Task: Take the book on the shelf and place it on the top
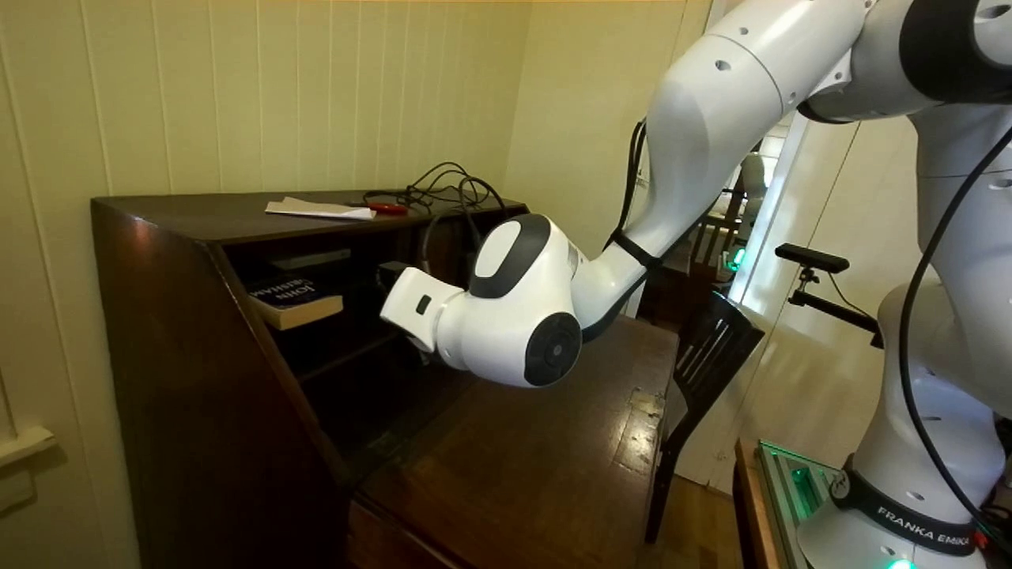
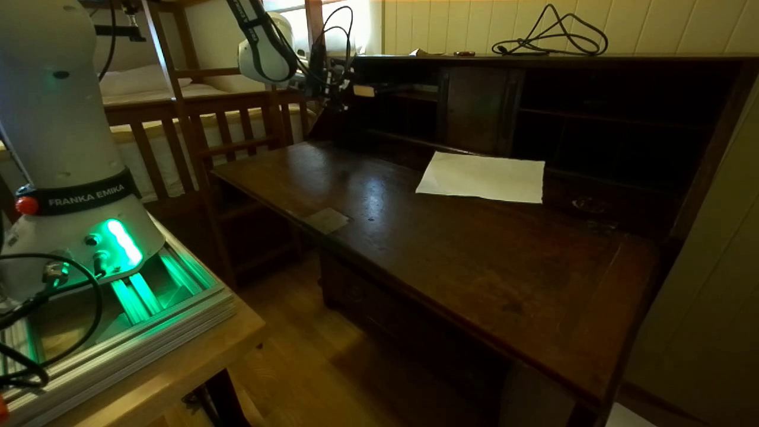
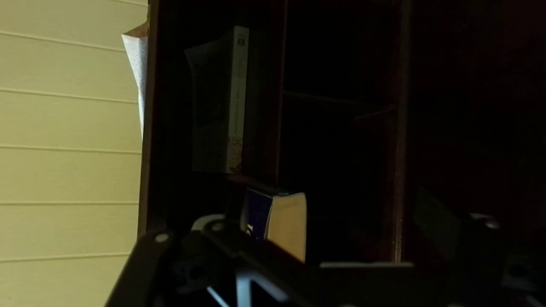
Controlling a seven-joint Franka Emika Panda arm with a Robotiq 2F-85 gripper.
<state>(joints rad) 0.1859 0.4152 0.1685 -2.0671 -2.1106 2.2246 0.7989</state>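
1. Wrist view: the gripper [image 3: 347, 238] stands wide, gripping nothing. At six o'clock the book [image 3: 288, 224] seems to overhang the shelf [image 3: 273, 128] — a knock from the seven-o'clock finger [image 3: 219, 228] could shove or topple it. Darkness hides whether they touch.
2. In an exterior view the book is at nine o'clock; ten-o'clock paper [image 1: 316, 209] on the top [image 1: 190, 217] might make it slide. The wrist [image 1: 490, 332] hides the fingertips.
3. In an exterior view the gripper, at eleven o'clock, is dim.

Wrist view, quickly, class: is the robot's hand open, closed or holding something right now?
Hand: open, jaws wide apart, not closed on the book.
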